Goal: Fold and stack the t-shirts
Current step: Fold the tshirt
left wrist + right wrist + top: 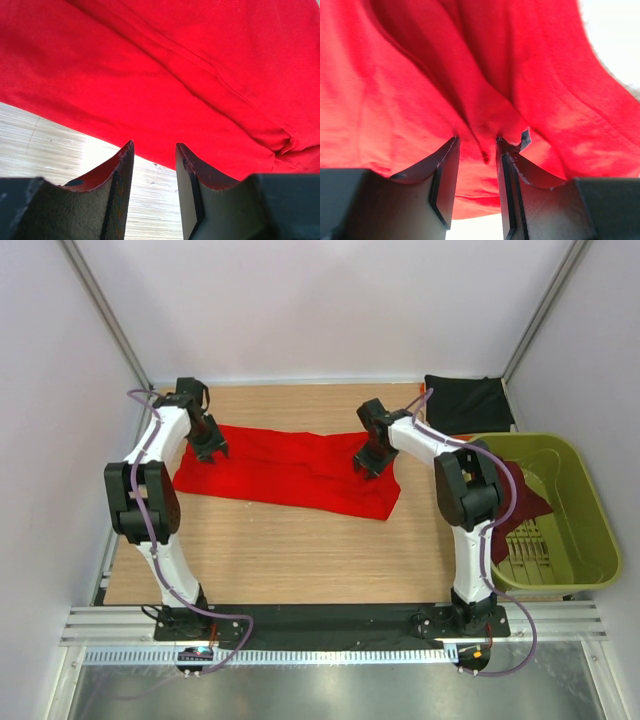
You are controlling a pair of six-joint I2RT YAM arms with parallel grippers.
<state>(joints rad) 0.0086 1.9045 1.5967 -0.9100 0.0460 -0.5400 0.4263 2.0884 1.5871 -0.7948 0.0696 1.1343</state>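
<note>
The bright red t-shirt (pixel 290 472) lies spread flat across the middle of the table. My left gripper (pixel 208 448) is over its far left edge; in the left wrist view (pixel 154 145) its jaws stand open with bare wood between them and the red cloth (pixel 165 75) just past the tips. My right gripper (pixel 368 462) is over the shirt's far right part; in the right wrist view (pixel 477 139) its jaws stand open over a wrinkle of red cloth (pixel 420 90). The black t-shirt (pixel 468 403) lies folded at the back right. The dark maroon t-shirt (pixel 527 502) hangs in the basket.
An olive-green plastic basket (pixel 590 530) stands at the right edge of the table, beside the right arm. Bare wood table (pixel 300 560) lies between the red shirt and the arm bases. White walls close in the back and sides.
</note>
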